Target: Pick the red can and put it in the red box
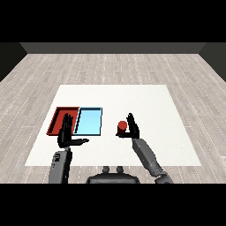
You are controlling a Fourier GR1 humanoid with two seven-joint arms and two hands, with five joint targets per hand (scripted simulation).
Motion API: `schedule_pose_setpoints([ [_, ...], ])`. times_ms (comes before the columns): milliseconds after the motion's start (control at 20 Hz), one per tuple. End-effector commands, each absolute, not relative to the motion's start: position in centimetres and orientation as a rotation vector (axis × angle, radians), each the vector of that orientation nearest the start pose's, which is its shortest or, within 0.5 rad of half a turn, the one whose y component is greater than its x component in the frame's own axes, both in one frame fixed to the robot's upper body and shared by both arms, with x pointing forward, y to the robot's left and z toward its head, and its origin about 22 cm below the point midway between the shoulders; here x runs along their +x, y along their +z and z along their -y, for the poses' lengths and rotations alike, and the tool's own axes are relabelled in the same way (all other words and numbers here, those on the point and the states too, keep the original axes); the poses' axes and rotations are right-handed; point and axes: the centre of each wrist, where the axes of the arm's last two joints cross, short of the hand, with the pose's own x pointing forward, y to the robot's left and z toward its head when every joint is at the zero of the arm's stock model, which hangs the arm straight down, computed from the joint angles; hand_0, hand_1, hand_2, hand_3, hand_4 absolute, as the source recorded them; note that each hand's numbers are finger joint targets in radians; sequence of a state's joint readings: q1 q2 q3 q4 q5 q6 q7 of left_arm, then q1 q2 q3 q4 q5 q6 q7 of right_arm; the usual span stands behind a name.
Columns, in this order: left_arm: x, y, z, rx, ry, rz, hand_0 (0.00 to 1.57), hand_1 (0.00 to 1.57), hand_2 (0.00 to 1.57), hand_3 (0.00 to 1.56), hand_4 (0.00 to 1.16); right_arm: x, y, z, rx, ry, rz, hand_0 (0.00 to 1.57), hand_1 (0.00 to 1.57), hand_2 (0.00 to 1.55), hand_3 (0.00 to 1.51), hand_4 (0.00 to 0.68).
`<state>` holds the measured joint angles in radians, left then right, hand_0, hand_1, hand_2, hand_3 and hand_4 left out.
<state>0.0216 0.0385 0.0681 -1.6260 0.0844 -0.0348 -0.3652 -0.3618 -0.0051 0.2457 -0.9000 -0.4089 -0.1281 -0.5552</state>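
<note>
The red can (122, 126) is right of the table's middle, with my right hand (131, 128) open beside it on the right, fingers straight; I cannot tell whether it rests on the table or is lifted. The red tray (58, 115) lies at the left of the table, touching the light blue tray (89, 121) on its right. My left hand (66, 133) hovers open over the near edge of the red tray, fingers straight up and thumb pointing right. It holds nothing.
The white table (145, 101) stretches wide behind and to the right of the trays. Beyond it is a grey wooden floor. The two trays hold nothing that I can see.
</note>
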Motion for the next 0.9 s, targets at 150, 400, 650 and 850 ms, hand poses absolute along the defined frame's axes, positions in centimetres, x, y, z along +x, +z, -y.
schedule_pose_setpoints([
  [150, 23.5, 0.4, -25.8, 0.003, 0.048, 1.988, 0.00, 0.00, 0.00, 0.00, 0.00, 30.8, -8.0, 14.8, 0.253, -0.121, 1.667, 0.00, 0.00, 0.00, 0.00, 0.000],
  [400, 22.6, 2.5, -25.8, 0.016, 0.059, 1.984, 0.00, 0.00, 0.00, 0.00, 0.00, 31.8, -6.9, 13.4, 0.267, -0.115, 1.683, 0.00, 0.00, 0.00, 0.00, 0.000],
  [650, 24.2, 1.9, -24.9, 0.033, 0.039, 1.973, 0.00, 0.00, 0.00, 0.00, 0.00, 32.8, -5.7, 12.5, 0.238, -0.092, 1.670, 0.00, 0.00, 0.00, 0.00, 0.000],
  [850, 24.0, 1.8, -27.4, 0.026, 0.071, 1.985, 0.00, 0.00, 0.00, 0.00, 0.00, 32.0, -6.1, 11.3, 0.272, -0.089, 1.684, 0.00, 0.00, 0.00, 0.00, 0.000],
])
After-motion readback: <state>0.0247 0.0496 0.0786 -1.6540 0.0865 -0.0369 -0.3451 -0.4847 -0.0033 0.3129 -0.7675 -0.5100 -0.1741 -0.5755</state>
